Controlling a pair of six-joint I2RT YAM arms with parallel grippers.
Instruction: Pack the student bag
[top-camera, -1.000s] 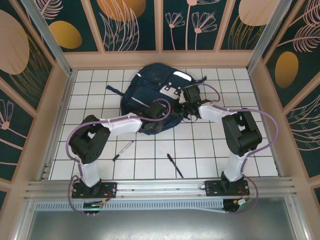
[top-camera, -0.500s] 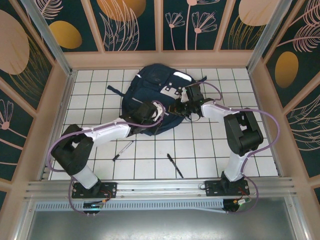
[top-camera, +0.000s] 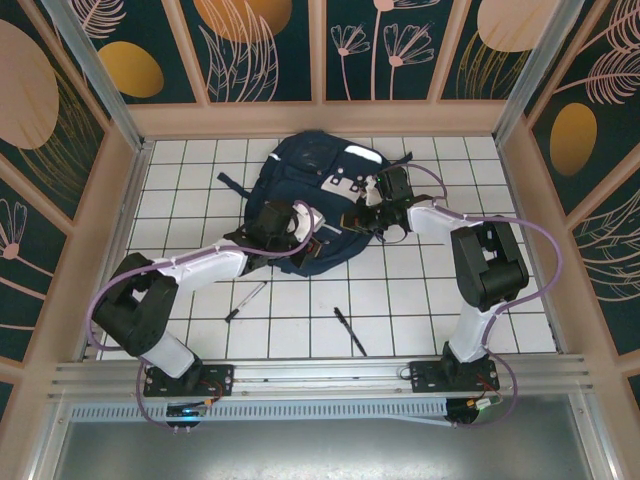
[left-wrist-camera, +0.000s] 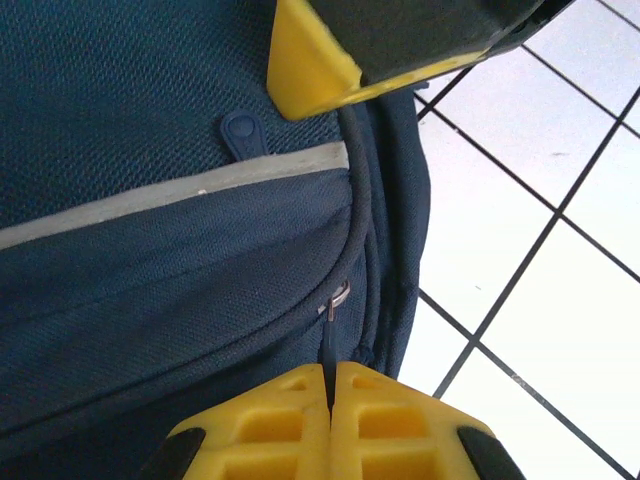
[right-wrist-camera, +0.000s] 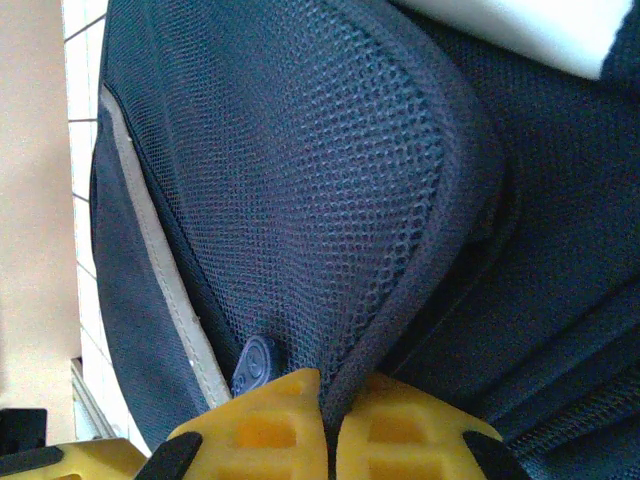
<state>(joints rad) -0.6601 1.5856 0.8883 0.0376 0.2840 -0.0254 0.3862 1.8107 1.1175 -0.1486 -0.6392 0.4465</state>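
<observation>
The student bag (top-camera: 310, 180) is laid on the far bench (top-camera: 420, 310). Its zipper pull (left-wrist-camera: 329, 345) is pinched between the shut left fingers (left-wrist-camera: 270, 425); a mesh edge (right-wrist-camera: 410, 300) is clamped by the shut right fingers (right-wrist-camera: 410, 425). The pull is best drawn along the track with the fabric held taut.

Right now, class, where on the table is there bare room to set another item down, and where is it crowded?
Free: far-left tiles between student bag and left wall; far-right corner tiles; tiles between black pen and right arm. Crowded: mid-table, where both arms meet the bag; grey pen beside left arm.
</observation>
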